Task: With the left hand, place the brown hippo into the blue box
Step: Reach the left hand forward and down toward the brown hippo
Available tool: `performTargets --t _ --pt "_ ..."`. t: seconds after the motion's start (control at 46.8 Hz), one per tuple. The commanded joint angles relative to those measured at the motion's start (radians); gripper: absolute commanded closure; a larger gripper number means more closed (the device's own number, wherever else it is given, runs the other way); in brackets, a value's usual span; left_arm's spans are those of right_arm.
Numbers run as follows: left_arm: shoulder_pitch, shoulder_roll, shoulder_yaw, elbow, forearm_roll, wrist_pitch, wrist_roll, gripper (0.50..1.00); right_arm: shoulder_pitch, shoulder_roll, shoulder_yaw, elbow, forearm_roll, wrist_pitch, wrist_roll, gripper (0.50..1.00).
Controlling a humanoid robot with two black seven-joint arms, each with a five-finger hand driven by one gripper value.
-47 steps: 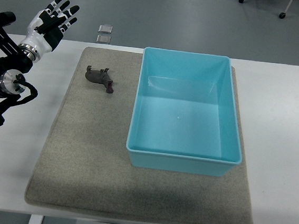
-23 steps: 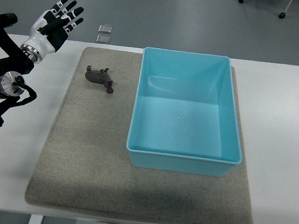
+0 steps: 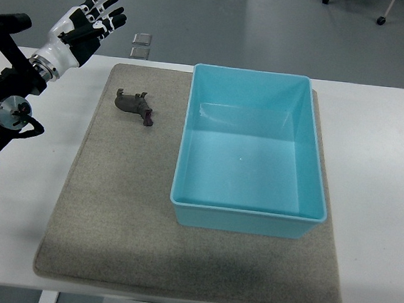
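Note:
A small brown hippo (image 3: 135,106) lies on its side on the grey mat (image 3: 111,207), left of the blue box (image 3: 252,150). The blue box is open-topped, with nothing in it, and sits on the right half of the mat. My left hand (image 3: 85,24) is raised at the upper left with its fingers spread, holding nothing. It is up and to the left of the hippo, well apart from it. The right arm is out of view.
The mat lies on a white table (image 3: 392,184). Two small clear plastic pieces (image 3: 141,45) lie beyond the table's far edge, above the hippo. The left arm's black joints (image 3: 6,107) hang over the table's left side.
My left hand has moved up and to the right, toward the far edge of the table, fingers still spread. The hippo and the box have not moved.

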State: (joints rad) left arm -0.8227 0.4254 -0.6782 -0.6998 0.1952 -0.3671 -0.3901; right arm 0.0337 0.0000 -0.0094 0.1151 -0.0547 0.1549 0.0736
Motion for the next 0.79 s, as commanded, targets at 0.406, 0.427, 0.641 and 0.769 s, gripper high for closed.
performTargets --t 0.406,0.427,0.641,0.769 --pt "-0.044 0.084 0.002 -0.003 0.588 -0.038 -0.001 0.506 0.000 0.000 -0.001 0.000 0.001 0.000 0.000 0.564" --pt "-0.047 0.088 0.002 -0.004 0.611 -0.036 -0.001 0.506 0.000 0.000 0.000 0.000 0.001 0.000 0.000 0.564" --pt "-0.067 0.116 0.002 -0.013 0.949 -0.001 0.008 0.501 0.000 0.000 0.000 0.000 0.001 0.000 0.000 0.564" --pt "-0.069 0.115 0.002 -0.027 1.093 0.014 0.008 0.504 0.000 0.000 0.000 0.000 0.000 0.000 0.000 0.564"
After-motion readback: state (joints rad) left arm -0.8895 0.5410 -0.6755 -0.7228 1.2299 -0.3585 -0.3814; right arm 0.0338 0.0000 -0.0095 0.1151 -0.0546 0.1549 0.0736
